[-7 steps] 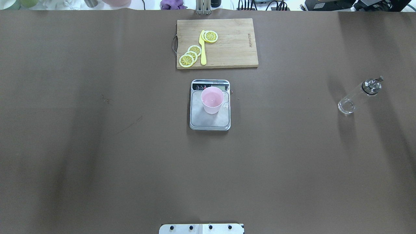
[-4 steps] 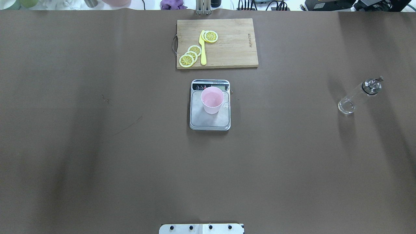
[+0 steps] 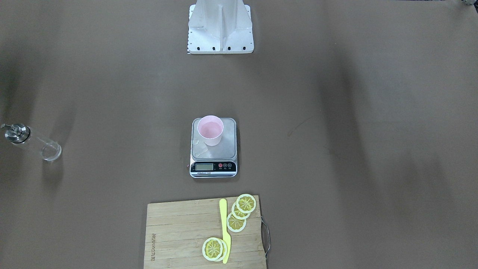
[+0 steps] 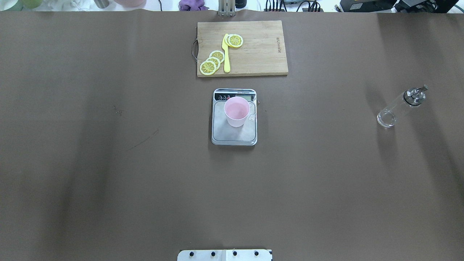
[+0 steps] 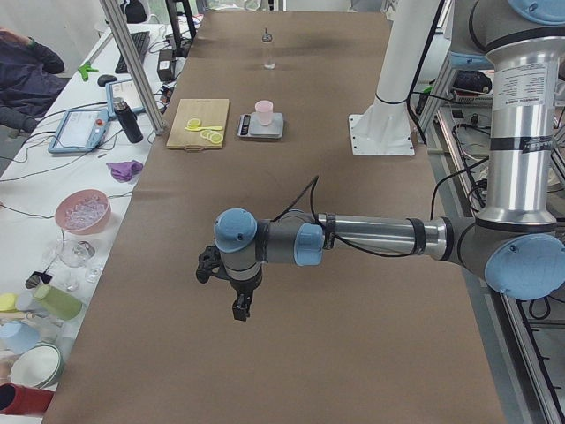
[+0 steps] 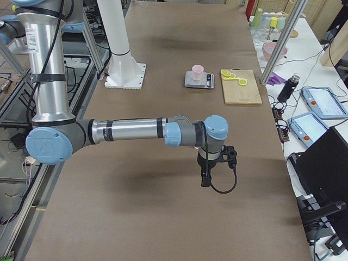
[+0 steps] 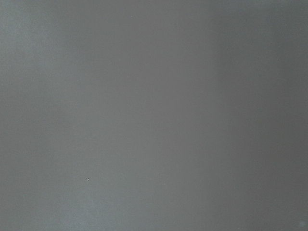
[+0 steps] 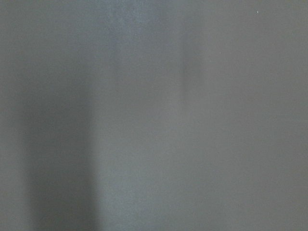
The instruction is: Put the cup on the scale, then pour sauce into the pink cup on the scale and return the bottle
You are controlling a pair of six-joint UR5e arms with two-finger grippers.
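The pale pink cup [image 4: 236,110] stands upright on the silver scale [image 4: 232,137] at the table's middle, in the middle of the weighing plate; it also shows in the front view [image 3: 210,130]. The clear glass bottle [image 4: 400,106] with a metal pourer stands alone far to the right, and at the left edge of the front view [image 3: 33,144]. My left gripper [image 5: 240,309] hangs over bare table at the near end of the left side view. My right gripper [image 6: 205,182] hangs likewise in the right side view. Both are far from cup and bottle. I cannot tell whether they are open.
A wooden cutting board [image 4: 257,58] with lemon slices [image 4: 212,62] and a yellow knife [image 4: 226,54] lies just beyond the scale. The robot's base plate [image 4: 224,255] is at the near edge. Both wrist views show only brown table cover.
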